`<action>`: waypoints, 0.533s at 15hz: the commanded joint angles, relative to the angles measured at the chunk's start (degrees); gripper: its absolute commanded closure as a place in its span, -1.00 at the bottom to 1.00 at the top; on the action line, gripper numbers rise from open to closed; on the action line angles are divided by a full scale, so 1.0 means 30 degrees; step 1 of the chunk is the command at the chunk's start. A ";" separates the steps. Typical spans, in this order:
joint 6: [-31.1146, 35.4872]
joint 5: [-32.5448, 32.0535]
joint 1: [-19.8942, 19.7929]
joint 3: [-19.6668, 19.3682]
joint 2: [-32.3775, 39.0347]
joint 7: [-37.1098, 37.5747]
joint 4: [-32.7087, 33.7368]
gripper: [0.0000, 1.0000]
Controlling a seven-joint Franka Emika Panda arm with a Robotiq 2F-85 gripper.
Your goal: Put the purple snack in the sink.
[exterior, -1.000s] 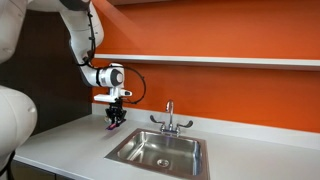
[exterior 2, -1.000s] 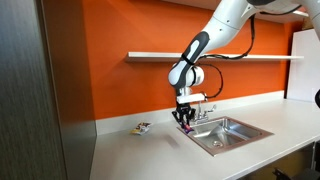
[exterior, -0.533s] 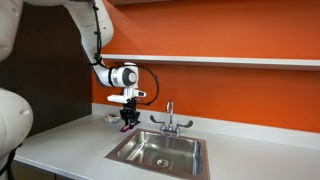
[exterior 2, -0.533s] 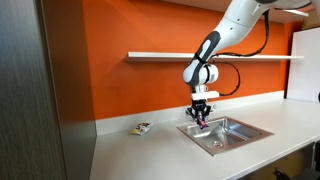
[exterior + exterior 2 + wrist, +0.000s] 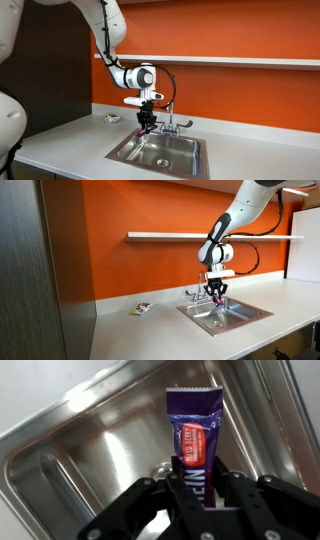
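The flat oblong purple snack packet (image 5: pixel 193 445) has a crimped end and a red panel with white lettering down its middle. The black two-fingered hand (image 5: pixel 196 502) is clamped on it, one finger (image 5: pixel 148 510) pressing each side of the packet's nearer end, and the rest sticks out past the fingertips. Behind the packet lies the floor of the rectangular stainless steel sink (image 5: pixel 85 460), so the packet is held in the air over the basin, not touching it.

The wrist view alone shows the lettering and the crimp. In both exterior views the packet (image 5: pixel 143 129) is only a small purple and red speck under the hand (image 5: pixel 146 124). Those views show that the hand (image 5: pixel 217 296) hangs above the sink (image 5: pixel 240 318) with the packet (image 5: pixel 219 302) hanging down below the fingertips. They also show the chrome two-handled faucet (image 5: pixel 170 120) at the back rim, the pale surface (image 5: pixel 70 145) around the basin, and a small pale object (image 5: pixel 112 118) lying on the surface near the orange wall (image 5: pixel 230 95), well apart from the sink (image 5: pixel 160 152).
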 commanded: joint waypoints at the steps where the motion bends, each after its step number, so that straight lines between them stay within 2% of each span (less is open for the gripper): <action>1: 0.0318 -0.0245 -0.0676 -0.0090 0.0594 0.0184 0.0391 0.82; 8: 0.1133 0.0099 -0.1094 -0.0123 0.3513 0.0045 0.1982 0.82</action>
